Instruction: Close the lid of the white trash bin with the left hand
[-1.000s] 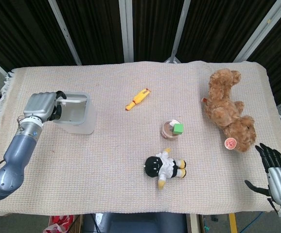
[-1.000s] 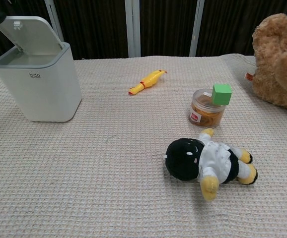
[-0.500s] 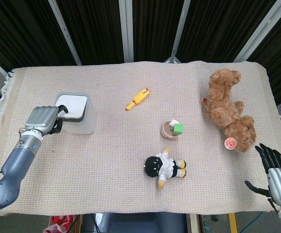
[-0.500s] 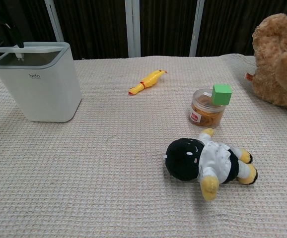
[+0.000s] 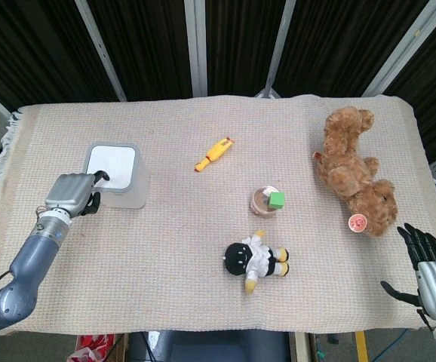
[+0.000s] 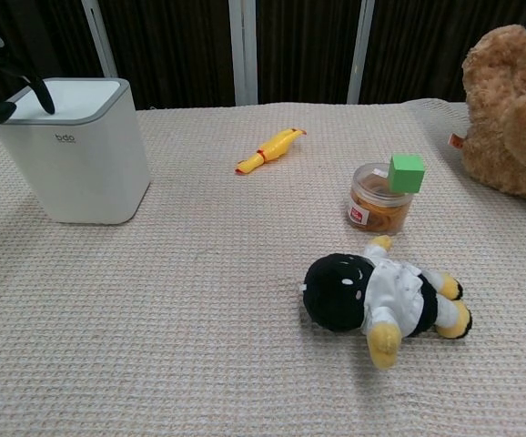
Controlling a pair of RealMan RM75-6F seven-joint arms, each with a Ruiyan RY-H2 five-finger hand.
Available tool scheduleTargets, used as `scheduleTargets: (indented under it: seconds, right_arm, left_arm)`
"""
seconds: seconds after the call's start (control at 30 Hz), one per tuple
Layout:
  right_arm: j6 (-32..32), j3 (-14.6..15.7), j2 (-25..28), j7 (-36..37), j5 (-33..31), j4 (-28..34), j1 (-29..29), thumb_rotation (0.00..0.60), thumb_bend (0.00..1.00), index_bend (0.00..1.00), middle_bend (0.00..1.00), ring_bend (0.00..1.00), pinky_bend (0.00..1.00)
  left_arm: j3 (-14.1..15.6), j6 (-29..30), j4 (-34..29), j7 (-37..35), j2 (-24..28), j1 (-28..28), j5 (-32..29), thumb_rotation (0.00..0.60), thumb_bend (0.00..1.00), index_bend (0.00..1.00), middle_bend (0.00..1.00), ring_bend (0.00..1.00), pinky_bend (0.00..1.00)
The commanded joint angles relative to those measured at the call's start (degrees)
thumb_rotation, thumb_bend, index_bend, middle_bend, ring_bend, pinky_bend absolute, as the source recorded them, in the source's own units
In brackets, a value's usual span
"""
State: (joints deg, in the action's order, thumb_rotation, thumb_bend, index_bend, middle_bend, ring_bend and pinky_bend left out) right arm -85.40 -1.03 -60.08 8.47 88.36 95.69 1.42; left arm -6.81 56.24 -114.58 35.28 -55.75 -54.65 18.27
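The white trash bin [image 5: 115,178] stands at the table's left side with its lid [image 5: 112,161] lying flat and closed. In the chest view the bin [image 6: 76,159] is at the upper left and its lid [image 6: 70,90] sits level in the grey rim. My left hand [image 5: 70,193] is just left of the bin, fingers curled in, holding nothing. One dark fingertip [image 6: 37,90] hooks over the lid's near-left edge. My right hand [image 5: 427,267] rests at the table's front right corner with fingers spread, far from the bin.
A yellow toy [image 5: 213,154] lies mid-table. A jar with a green cube [image 5: 268,201] and a black-headed doll [image 5: 256,259] sit toward the front. A brown teddy bear [image 5: 354,168] lies at the right.
The lid has swung down from raised to closed. My left hand has drawn back toward me and to the bin's left side.
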Motion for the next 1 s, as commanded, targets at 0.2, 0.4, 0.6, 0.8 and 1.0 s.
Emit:
scheduleTargets:
  seconds: [0.2, 0.4, 0.6, 0.8, 1.0]
  right_arm:
    - [0.0, 0.0, 0.0, -0.1, 0.0, 0.0, 0.0, 0.600, 0.19, 0.00, 0.00, 0.00, 0.00]
    - [-0.1, 0.0, 0.0, -0.1, 0.0, 0.0, -0.1, 0.600, 0.19, 0.00, 0.00, 0.00, 0.00]
    - [-0.1, 0.0, 0.0, -0.1, 0.3, -0.1, 0.0, 0.600, 0.19, 0.00, 0.00, 0.00, 0.00]
    - [-0.1, -0.1, 0.0, -0.1, 0.1, -0.7, 0.0, 0.600, 0.19, 0.00, 0.00, 0.00, 0.00]
    - [-0.5, -0.1, 0.2, -1.1, -0.1, -1.2, -0.2, 0.600, 0.19, 0.00, 0.00, 0.00, 0.00]
  left_arm:
    - [0.8, 0.1, 0.9, -1.0, -1.0, 0.3, 0.9, 0.600, 0.66, 0.24, 1.00, 0.95, 1.00]
    - [-1.2, 0.9, -0.5, -4.2, 0.8, 0.9, 2.9, 0.600, 0.66, 0.21, 1.00, 0.95, 1.00]
    - [-3.9, 2.7, -4.6, -10.1, 4.7, 3.8, 9.0, 0.600, 0.44, 0.04, 0.76, 0.75, 0.95]
    - [-1.0, 13.1, -9.9, -20.7, 4.3, 15.8, 29.6, 0.600, 0.24, 0.00, 0.15, 0.24, 0.53]
    - [10.2, 26.4, -3.6, -28.5, -0.3, 31.6, 55.1, 0.600, 0.17, 0.00, 0.00, 0.00, 0.13]
